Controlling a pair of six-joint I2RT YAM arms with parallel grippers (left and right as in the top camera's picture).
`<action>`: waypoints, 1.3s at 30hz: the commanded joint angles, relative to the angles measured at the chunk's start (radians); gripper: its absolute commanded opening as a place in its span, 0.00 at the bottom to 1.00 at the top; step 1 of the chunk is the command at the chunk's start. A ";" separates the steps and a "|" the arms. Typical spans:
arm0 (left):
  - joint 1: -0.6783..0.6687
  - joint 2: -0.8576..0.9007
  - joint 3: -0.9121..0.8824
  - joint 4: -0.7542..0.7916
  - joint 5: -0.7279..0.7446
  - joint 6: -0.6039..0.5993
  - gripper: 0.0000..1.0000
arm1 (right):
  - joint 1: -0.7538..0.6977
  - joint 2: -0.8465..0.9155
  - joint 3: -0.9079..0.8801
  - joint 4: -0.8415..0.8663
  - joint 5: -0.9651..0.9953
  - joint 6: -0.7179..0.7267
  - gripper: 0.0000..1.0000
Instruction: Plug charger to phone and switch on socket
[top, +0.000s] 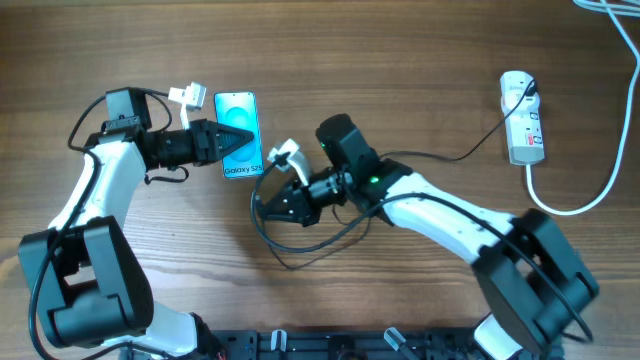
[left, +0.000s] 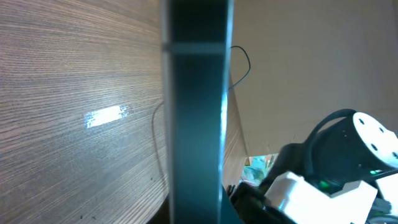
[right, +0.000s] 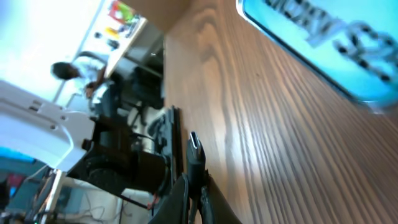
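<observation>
The phone is held above the table at left, its blue screen up. My left gripper is closed across its middle. In the left wrist view the phone is a dark teal edge-on bar between the fingers. My right gripper is just right of and below the phone's text end, shut on the charger's connector, which sticks out past the fingers. The phone's text end shows ahead of it, apart. The black charger cable loops under the right arm and runs to the socket at far right.
The socket's thick white lead curves along the right edge of the table. The right arm stretches across the middle. The right arm's white wrist fills the lower right of the left wrist view.
</observation>
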 joint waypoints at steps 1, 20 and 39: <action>0.000 -0.008 -0.003 0.004 0.069 0.000 0.04 | 0.003 0.065 0.002 0.094 -0.109 0.035 0.04; 0.000 -0.008 -0.003 -0.036 0.180 0.061 0.04 | -0.038 0.101 0.002 0.280 -0.079 0.229 0.04; 0.000 -0.009 -0.003 -0.081 0.193 0.053 0.04 | -0.014 0.101 0.002 0.279 -0.020 0.303 0.04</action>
